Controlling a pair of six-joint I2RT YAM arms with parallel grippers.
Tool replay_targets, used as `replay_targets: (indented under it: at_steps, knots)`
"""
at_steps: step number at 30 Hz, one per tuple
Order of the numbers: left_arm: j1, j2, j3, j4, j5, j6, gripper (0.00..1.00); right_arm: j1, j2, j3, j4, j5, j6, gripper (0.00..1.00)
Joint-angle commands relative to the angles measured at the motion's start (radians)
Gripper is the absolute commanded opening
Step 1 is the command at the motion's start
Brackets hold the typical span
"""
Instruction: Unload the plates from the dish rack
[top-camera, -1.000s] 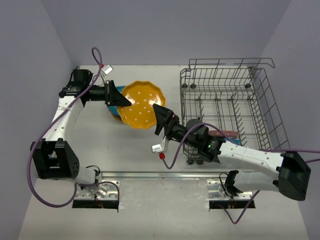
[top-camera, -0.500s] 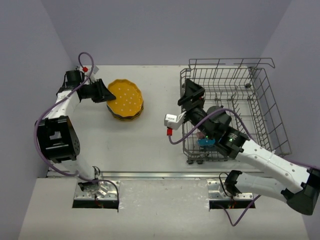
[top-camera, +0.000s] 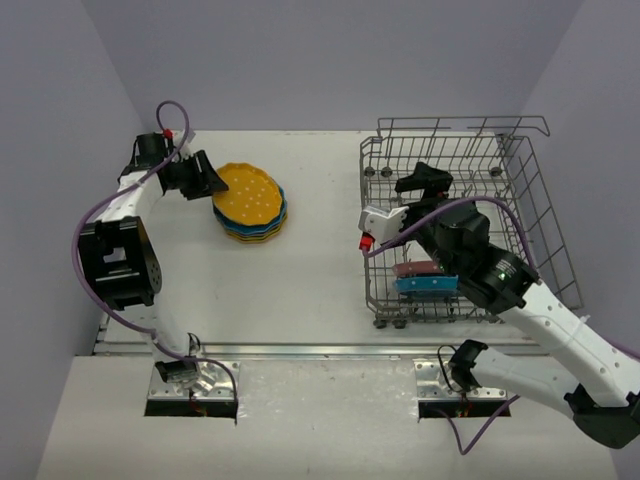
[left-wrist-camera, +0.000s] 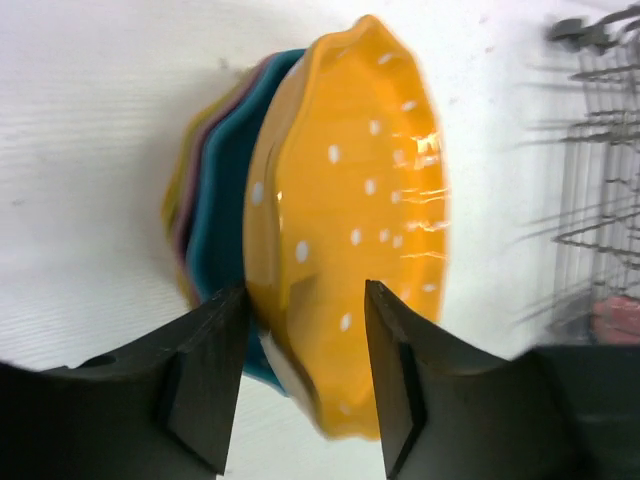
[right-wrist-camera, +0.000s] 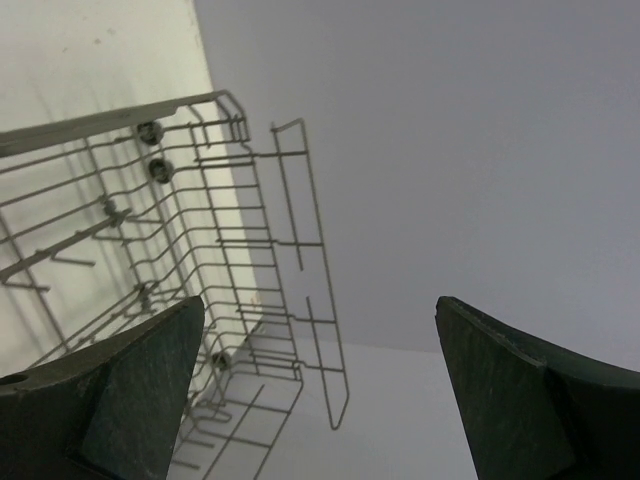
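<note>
Plates (top-camera: 250, 205) are piling at 10 o'clock, the left gripper (left-wrist-camera: 305, 295) straddling the orange plate (left-wrist-camera: 370, 200), fingers parted. Right gripper (top-camera: 425, 180), spread wide, should be dropping next onto the pink plate (top-camera: 415, 268) in the dish rack (top-camera: 465, 137).

Bright, even light; glare streaks the orange plate (left-wrist-camera: 425, 200), and the rack (left-wrist-camera: 600, 150) behind blurs.
</note>
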Motion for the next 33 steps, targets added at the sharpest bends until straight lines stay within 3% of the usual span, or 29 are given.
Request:
replay_targets:
  at_steps: [1,3,7,10,13,16,18,23,33]
  knots:
    - [-0.003,-0.036,0.036,0.059,-0.089,0.027,0.55,-0.005,0.043,0.092,-0.250,0.011,0.116,0.99]
    - [-0.003,-0.048,0.026,0.059,-0.126,0.039,0.62,-0.010,0.064,0.118,-0.307,0.001,0.147,0.99]
    - [-0.003,-0.091,0.014,0.062,-0.225,0.054,0.64,-0.038,0.117,0.200,-0.393,-0.029,0.175,0.99]
    - [-0.010,-0.172,-0.007,0.087,-0.290,0.079,0.69,-0.106,0.196,0.341,-0.559,-0.126,0.211,0.95]
    - [-0.030,-0.264,-0.047,0.113,-0.251,0.162,0.88,-0.208,0.297,0.510,-0.855,-0.286,0.233,0.86]
    - [-0.077,-0.349,-0.062,0.079,-0.160,0.265,0.97,-0.348,0.414,0.721,-1.118,-0.485,0.180,0.75]
    - [-0.122,-0.395,-0.071,0.057,-0.149,0.312,0.98,-0.382,0.438,0.708,-1.163,-0.539,0.136,0.67]
    - [-0.213,-0.504,-0.099,0.027,-0.120,0.350,0.99,-0.407,0.397,0.558,-1.163,-0.562,0.071,0.59]
    - [-0.216,-0.538,-0.112,-0.005,-0.110,0.337,1.00,-0.408,0.307,0.382,-1.163,-0.657,0.109,0.56]
